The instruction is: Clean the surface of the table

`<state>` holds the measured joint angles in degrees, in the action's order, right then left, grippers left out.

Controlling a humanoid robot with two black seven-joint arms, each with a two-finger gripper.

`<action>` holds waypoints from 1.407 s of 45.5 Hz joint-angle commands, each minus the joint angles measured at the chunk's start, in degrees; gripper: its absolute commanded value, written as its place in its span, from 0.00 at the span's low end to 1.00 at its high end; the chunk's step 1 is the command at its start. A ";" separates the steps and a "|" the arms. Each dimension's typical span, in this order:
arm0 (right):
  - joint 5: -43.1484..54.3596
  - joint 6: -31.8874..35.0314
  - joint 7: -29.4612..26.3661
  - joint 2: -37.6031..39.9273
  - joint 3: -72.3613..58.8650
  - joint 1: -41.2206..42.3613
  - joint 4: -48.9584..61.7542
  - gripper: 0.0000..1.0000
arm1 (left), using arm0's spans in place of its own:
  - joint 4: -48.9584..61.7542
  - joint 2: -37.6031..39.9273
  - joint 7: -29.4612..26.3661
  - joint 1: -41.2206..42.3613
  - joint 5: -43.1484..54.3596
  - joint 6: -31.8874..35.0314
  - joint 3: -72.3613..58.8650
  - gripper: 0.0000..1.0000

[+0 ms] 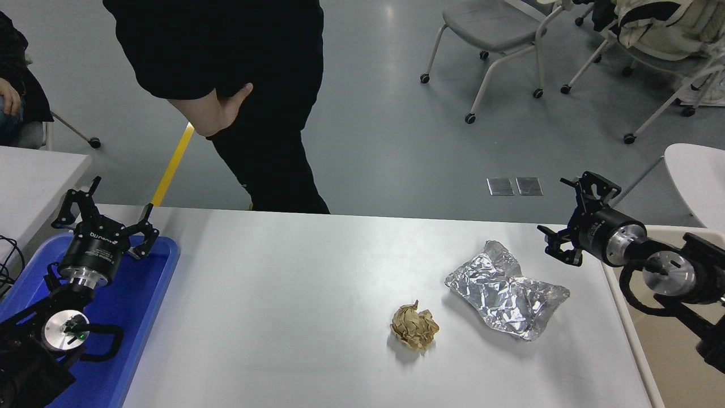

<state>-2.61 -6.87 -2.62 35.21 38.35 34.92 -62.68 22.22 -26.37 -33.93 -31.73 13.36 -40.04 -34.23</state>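
The table surface (283, 294) is a wide glossy white top. A crumpled silver foil wrapper (506, 290) lies at its right. A crumpled brown paper ball (414, 327) lies just left of and in front of the foil. My right gripper (561, 215) is open and empty, above the table's far right corner, up and right of the foil, pointing left. My left gripper (105, 212) is open and empty, parked over a blue tray (150, 294) at the table's left end.
A person in black (243, 85) stands behind the table's far left part. Another person's hand (10, 97) shows at the far left edge. Wheeled chairs (498, 34) stand at the back right. A beige tray (674, 340) adjoins on the right, a small white table (34, 175) on the left.
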 commanded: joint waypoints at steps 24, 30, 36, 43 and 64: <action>1.38 1.69 -0.11 -3.31 -4.50 0.32 -0.60 1.00 | 0.02 0.00 0.00 0.00 0.00 -0.04 -0.05 1.00; 3.48 1.86 -0.11 -0.59 -10.30 2.61 -3.14 1.00 | 0.02 0.00 0.00 0.00 0.00 -0.04 0.04 1.00; 8.05 1.86 -0.11 3.63 -17.58 7.00 -8.33 1.00 | 0.02 0.00 0.00 0.00 0.00 -0.04 -0.05 1.00; 11.39 1.86 -0.11 8.37 -26.91 12.54 -13.34 1.00 | 0.02 0.00 0.00 0.00 0.00 -0.04 -0.05 1.00; 12.18 6.26 -0.46 17.17 -35.45 19.93 -20.90 1.00 | 0.02 0.00 0.00 0.00 0.00 -0.04 -0.05 1.00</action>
<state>8.31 -1.67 -3.25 49.11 6.04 52.48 -81.10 22.23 -26.37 -33.93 -31.73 13.36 -40.09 -34.28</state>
